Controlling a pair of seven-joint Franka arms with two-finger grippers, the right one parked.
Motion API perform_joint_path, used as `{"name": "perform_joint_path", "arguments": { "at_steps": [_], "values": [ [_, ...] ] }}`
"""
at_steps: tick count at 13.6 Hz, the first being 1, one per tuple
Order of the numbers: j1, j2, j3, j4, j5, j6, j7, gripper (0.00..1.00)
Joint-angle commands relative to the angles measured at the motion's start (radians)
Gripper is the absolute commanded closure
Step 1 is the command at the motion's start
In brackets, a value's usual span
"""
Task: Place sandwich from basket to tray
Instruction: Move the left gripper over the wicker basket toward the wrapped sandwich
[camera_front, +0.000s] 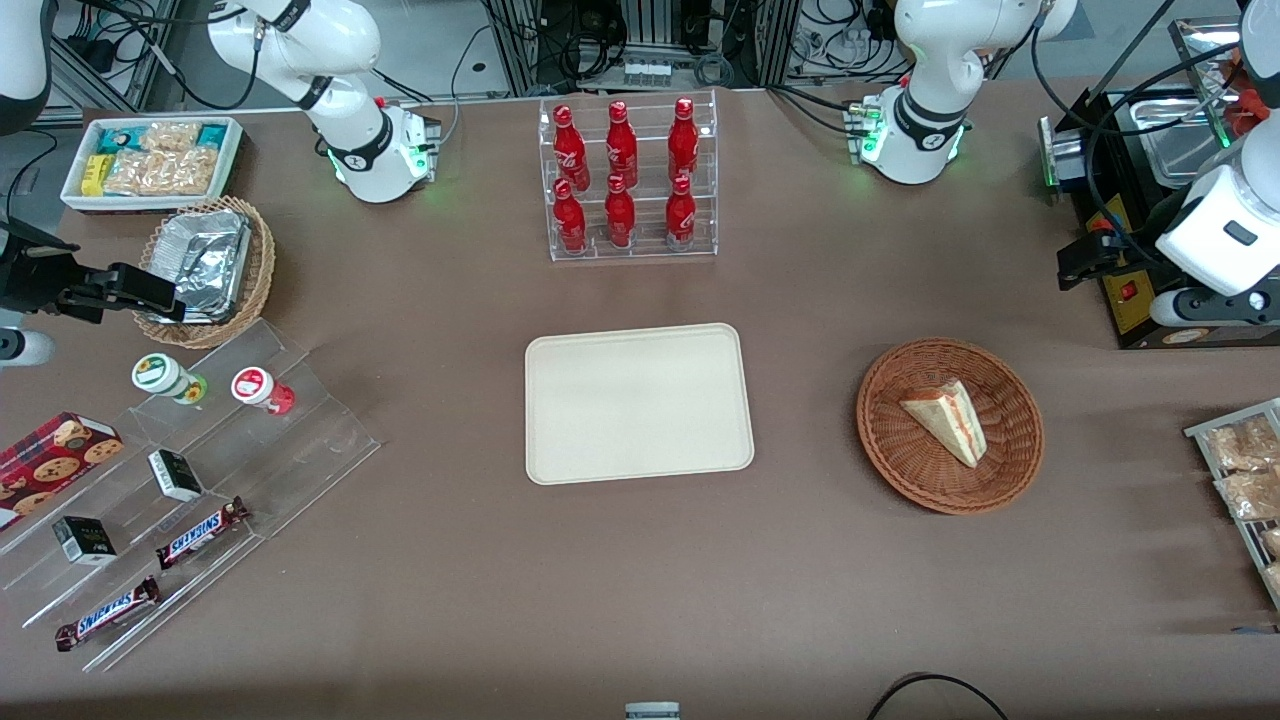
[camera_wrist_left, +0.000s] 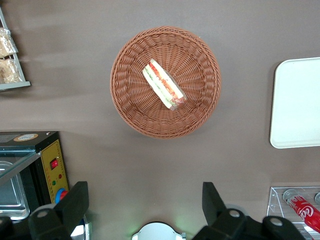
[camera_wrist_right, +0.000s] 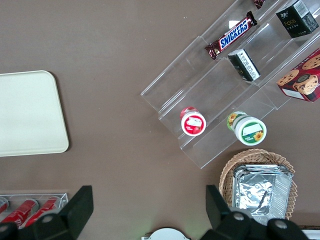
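1. The small triangle sandwich (camera_wrist_left: 163, 85) in clear wrap lies inside the round reddish-brown woven basket (camera_wrist_left: 131, 107).
2. It looks light, soft and slippery; hold its flat bread sides gently.
3. The end effector (camera_wrist_left: 145, 207) hangs high above the surface near the basket, spread wide, holding nothing.

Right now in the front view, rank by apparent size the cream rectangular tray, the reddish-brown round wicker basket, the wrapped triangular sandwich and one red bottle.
1. Cream rectangular tray
2. Reddish-brown wicker basket
3. Wrapped triangular sandwich in it
4. Red bottle, close to the sandwich, so unsure.

The open left gripper hangs above the table beside the basket.
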Motion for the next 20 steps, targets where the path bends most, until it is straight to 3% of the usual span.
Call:
{"name": "perform_joint_path", "arguments": {
  "at_steps": [1, 7, 12, 17, 20],
  "values": [
    [-0.014, 0.006, 0.004, 0.014, -0.011, -0.009, -0.003, 0.0],
    [-0.011, 0.086, 0.006, -0.051, -0.005, 0.095, -0.002, 0.0],
    [-0.011, 0.092, 0.006, -0.283, -0.008, 0.368, -0.02, 0.0],
    [-0.013, 0.104, 0.006, -0.433, -0.005, 0.557, -0.124, 0.0],
    [-0.017, 0.141, 0.006, -0.495, -0.003, 0.666, -0.299, 0.0]
  ]
}}
